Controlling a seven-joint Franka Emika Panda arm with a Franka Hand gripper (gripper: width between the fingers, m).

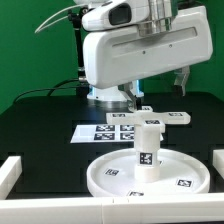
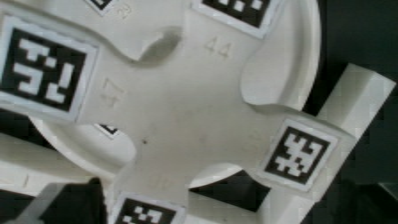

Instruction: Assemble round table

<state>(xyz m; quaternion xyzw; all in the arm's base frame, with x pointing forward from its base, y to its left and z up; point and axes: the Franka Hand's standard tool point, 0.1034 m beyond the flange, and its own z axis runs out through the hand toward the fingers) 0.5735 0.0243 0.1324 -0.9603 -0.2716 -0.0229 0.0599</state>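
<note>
Round disc (image 1: 138,174) at six o'clock on table, short post (image 1: 147,150) upright at centre. Cross foot (image 1: 152,117) on top of post, under gripper (image 1: 140,98). Jaws wide, empty. Advised: descend square over one arm, close centred, lift level.

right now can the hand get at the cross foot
Probably yes. The hand hangs open right over the cross foot, which fills the wrist view with nothing on top of it; the post stands under it on the disc.
</note>
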